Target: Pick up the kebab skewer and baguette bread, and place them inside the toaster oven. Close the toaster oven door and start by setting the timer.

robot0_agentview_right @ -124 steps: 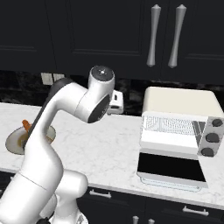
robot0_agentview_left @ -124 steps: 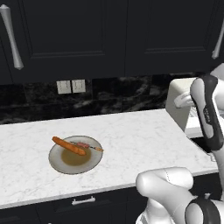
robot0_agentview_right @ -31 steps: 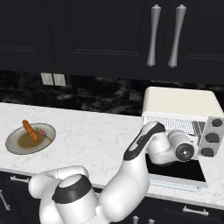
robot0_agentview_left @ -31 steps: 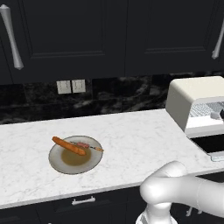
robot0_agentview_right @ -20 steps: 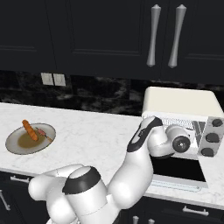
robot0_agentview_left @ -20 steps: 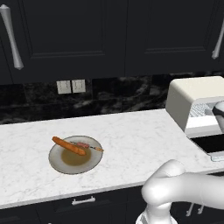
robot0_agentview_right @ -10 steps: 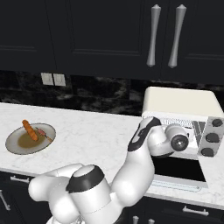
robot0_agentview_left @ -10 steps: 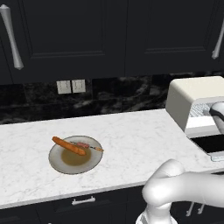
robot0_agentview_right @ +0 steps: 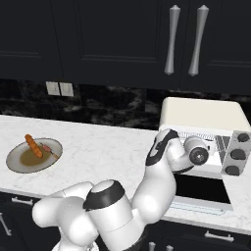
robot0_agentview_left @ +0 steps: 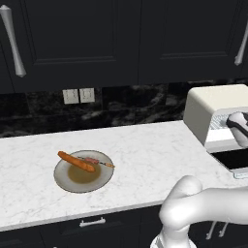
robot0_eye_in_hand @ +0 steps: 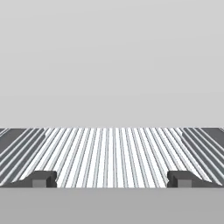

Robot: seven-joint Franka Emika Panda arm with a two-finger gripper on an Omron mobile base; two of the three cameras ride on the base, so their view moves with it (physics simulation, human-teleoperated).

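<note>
The baguette bread (robot0_agentview_left: 76, 162) (robot0_agentview_right: 33, 145) and the kebab skewer (robot0_agentview_left: 99, 162) (robot0_agentview_right: 50, 150) lie side by side on a round plate (robot0_agentview_left: 72, 183) (robot0_agentview_right: 19, 163) at the left of the counter. At the right stands the cream toaster oven (robot0_agentview_left: 218, 104) (robot0_agentview_right: 203, 115). Its black glass door (robot0_agentview_right: 201, 188) is folded down flat. My arm reaches across to the oven mouth. My gripper (robot0_eye_in_hand: 111, 180) is open and holds nothing, its fingertips (robot0_eye_in_hand: 43, 179) wide apart just over the wire rack (robot0_eye_in_hand: 111, 153) inside the oven.
Three dark knobs (robot0_agentview_right: 238, 153) sit on the oven's right front. Black upper cabinets with silver handles (robot0_agentview_right: 172, 39) hang above. A double wall outlet (robot0_agentview_left: 80, 95) is on the dark backsplash. White marble counter (robot0_agentview_left: 145, 155) stretches between plate and oven.
The arm has swung from upright over the counter down to the oven mouth. In the last half second the hand only crept slightly further in. The food has not moved.
</note>
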